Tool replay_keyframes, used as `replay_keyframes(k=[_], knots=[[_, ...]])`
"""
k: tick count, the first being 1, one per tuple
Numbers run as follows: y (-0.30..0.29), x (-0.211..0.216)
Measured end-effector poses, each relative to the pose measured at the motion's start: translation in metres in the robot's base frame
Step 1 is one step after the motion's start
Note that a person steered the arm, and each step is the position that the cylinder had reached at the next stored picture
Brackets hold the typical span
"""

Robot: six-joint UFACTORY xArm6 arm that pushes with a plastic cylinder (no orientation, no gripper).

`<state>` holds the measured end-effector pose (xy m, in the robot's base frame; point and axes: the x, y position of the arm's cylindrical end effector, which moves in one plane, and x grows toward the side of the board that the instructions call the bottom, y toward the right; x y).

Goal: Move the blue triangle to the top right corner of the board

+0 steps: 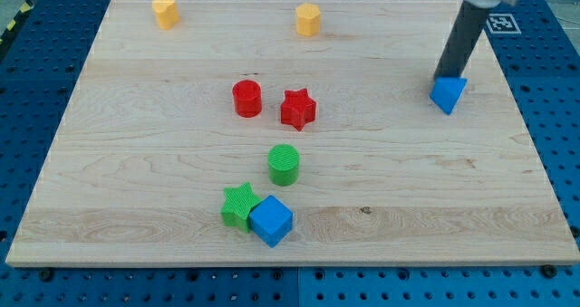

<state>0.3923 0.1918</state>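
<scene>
The blue triangle (448,94) lies on the wooden board (136,162) at the view's right, a little below the top right corner. My tip (447,76) rests against the triangle's upper edge, touching it from the view's top. The dark rod slants up toward the view's top right.
Two yellow blocks (165,12) (308,20) stand near the board's top edge. A red cylinder (246,99) and a red star (297,109) sit mid-board. A green cylinder (284,164), a green star (239,204) and a blue cube (271,221) cluster near the bottom.
</scene>
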Motion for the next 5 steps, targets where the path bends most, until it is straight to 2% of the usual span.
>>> replay_keyframes(k=[1, 2, 3, 4, 5], knots=[[-0.065, 0.023], [-0.105, 0.043], [-0.035, 0.076], [0.005, 0.055], [0.017, 0.033]])
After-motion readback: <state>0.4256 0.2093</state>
